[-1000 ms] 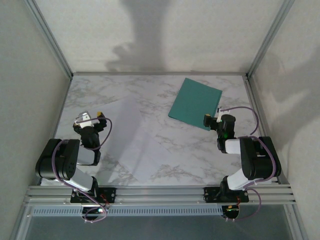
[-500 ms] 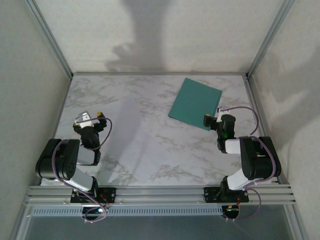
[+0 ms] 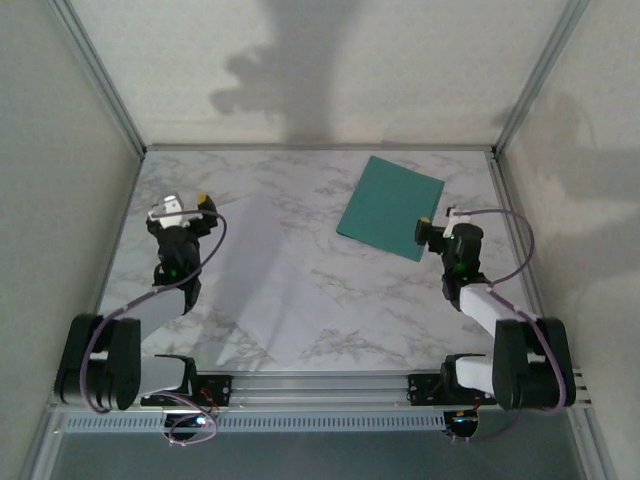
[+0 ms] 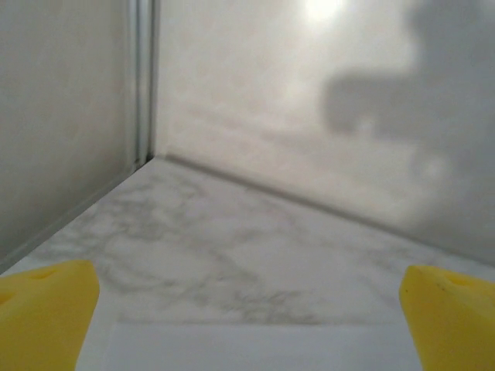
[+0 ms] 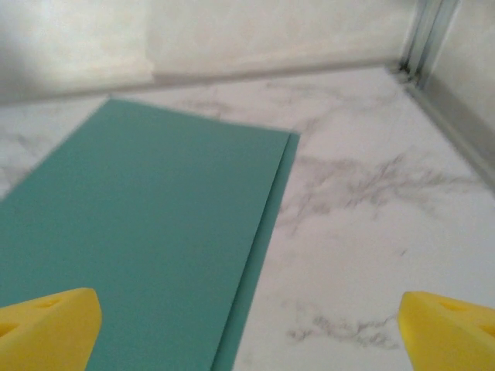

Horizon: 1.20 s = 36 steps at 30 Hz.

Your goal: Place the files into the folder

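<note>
Now both arms reach out over the marble worktop (image 3: 300,175). Left pincer (image 3: 185,207) is spread wide and empty, poised by the far-left edge of the files (image 3: 270,285), white sheets lying flat across the middle-left of the worktop. Right pincer (image 3: 437,221) is likewise spread wide and empty, at the near-right edge of the folder (image 3: 391,208), which lies flat and closed, teal, at the far right, apart from the files.
</note>
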{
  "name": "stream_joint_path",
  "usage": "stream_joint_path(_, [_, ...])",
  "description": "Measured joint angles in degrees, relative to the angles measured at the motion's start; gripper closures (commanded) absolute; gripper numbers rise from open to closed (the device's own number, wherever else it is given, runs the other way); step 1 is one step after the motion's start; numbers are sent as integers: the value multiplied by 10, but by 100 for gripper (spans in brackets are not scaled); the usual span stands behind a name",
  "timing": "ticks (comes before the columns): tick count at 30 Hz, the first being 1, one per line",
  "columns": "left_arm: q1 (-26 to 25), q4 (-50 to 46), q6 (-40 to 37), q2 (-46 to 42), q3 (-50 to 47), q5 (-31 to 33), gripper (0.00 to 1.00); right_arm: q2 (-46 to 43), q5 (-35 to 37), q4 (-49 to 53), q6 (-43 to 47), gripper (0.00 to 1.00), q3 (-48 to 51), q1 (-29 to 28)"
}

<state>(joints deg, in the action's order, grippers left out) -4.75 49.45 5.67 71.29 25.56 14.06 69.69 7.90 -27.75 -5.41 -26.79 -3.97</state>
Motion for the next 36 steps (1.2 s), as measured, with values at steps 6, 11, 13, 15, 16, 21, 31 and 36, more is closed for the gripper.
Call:
stream_joint_path(6, [-79, -197, 61, -1, 198, 7, 1, -64, -14, 169, -96, 1, -125, 10])
stream_joint_path(11, [-163, -288, 95, 75, 335, -46, 1, -65, -79, 241, -174, 1, -151, 11])
stream_joint_path(13, [-192, -319, 109, 122, 374, -70, 1, -43, -109, 272, -192, 1, -158, 12])
stream_joint_path(15, [-212, -350, 126, 176, 413, -95, 1, -5, -138, 304, -206, 1, -176, 16])
stream_joint_path(16, [-220, -368, 134, 206, 434, -110, 1, 19, -153, 315, -213, 1, -185, 21])
stream_joint_path(21, [-232, -430, 179, 345, 531, -177, 1, 121, -227, 350, -252, 1, -218, 58])
stream_joint_path(31, [-242, -539, 219, 563, 729, -276, 4, 236, -276, 397, -262, 3, -291, 68])
stream_joint_path(36, [-245, -562, 233, 605, 769, -293, 4, 287, -288, 399, -263, 10, -323, 68])
